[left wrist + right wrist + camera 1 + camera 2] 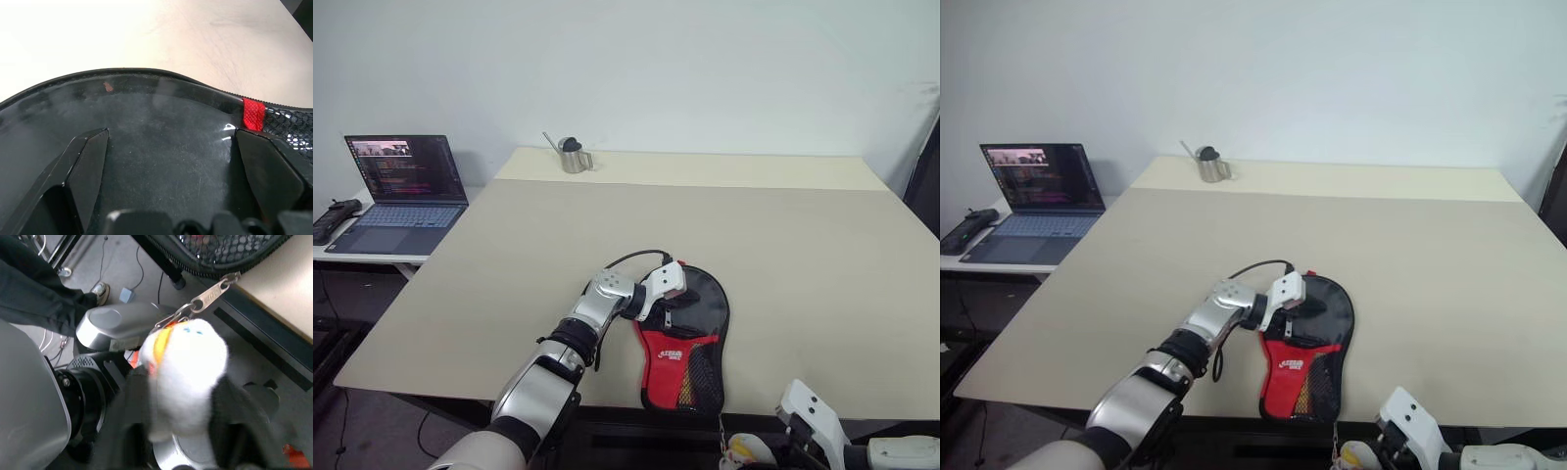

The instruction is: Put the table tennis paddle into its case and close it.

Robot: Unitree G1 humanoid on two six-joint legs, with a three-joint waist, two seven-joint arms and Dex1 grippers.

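Left gripper [677, 294] spread wide, pressing the case [690, 338]; right gripper [183, 396] around white zipper charm [183, 374], grip uncertain; zip apparently nearly finished.

A laptop [403, 191] sits open beside the table [803, 245].

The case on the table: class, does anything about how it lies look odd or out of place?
Yes. The case lies at the table's near edge, its narrow end slightly overhanging. Its zip pull dangles off the edge with a white fluffy charm attached, between the right gripper's fingers. The left gripper rests open on its round end.
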